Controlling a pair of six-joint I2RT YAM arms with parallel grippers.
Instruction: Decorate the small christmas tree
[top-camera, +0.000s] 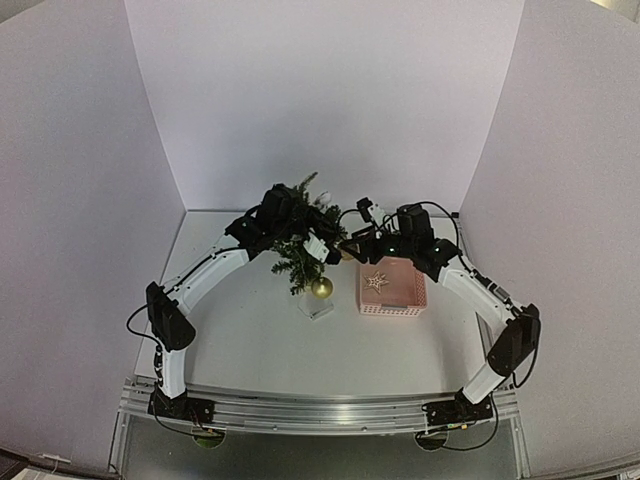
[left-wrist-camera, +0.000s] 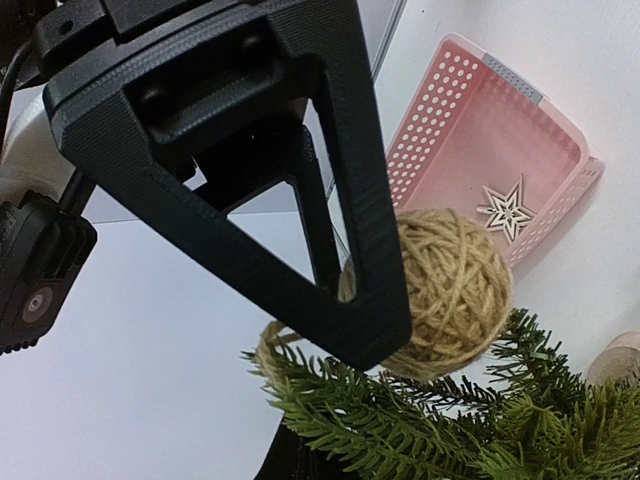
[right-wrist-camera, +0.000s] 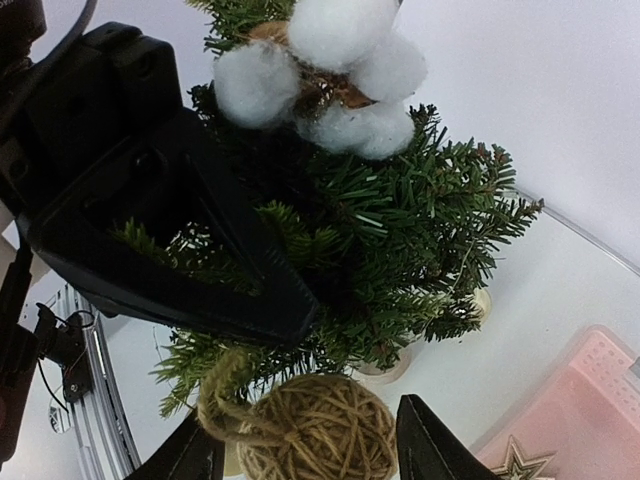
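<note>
The small christmas tree (top-camera: 298, 240) stands at the middle back, and its branches fill the wrist views (left-wrist-camera: 420, 420) (right-wrist-camera: 400, 230). My left gripper (left-wrist-camera: 285, 455) (right-wrist-camera: 290, 315) (top-camera: 300, 228) is shut on one of its lower branches. A tan twine ball (right-wrist-camera: 315, 430) (left-wrist-camera: 450, 290) (top-camera: 345, 254) hangs just off that branch, its loop (right-wrist-camera: 215, 395) hooked over the needles. My right gripper (right-wrist-camera: 310, 450) (top-camera: 352, 247) straddles the ball. Its fingers (right-wrist-camera: 425, 440) sit either side with slim gaps. A white cotton ornament (right-wrist-camera: 330, 70) and a gold bauble (top-camera: 321, 288) hang on the tree.
A pink perforated basket (top-camera: 410, 298) (left-wrist-camera: 450, 110) (right-wrist-camera: 590, 400) sits right of the tree with a pale wooden star (top-camera: 377, 281) (left-wrist-camera: 505, 210) inside. White walls enclose the table on three sides. Both arms arch in from the near rail.
</note>
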